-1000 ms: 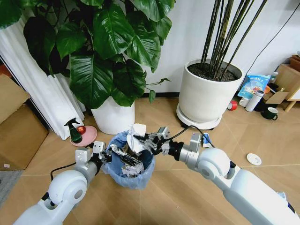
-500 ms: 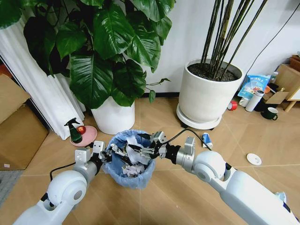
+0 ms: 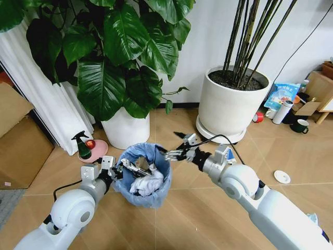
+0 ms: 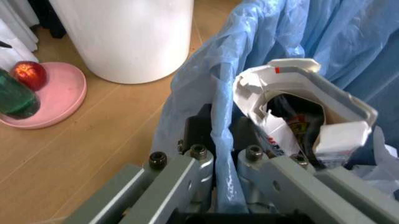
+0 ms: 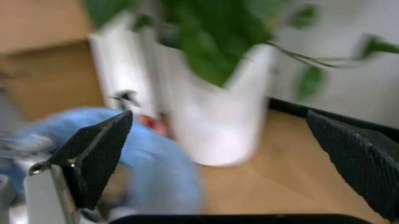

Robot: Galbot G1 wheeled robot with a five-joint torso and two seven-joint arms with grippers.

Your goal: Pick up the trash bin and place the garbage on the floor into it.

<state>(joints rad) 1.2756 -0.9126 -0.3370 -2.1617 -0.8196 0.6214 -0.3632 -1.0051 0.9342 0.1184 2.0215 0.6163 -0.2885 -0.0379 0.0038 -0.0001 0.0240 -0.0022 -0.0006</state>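
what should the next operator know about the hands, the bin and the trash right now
Left hand: shut on the left rim of the trash bin, pinching the blue bag.
Right hand: open and empty, by the bin's right rim.
In the bin: a white paper wad and other scraps.
Left on the floor: a white round lid to the robot's right, plus a blue-and-white item partly hidden behind the right arm.
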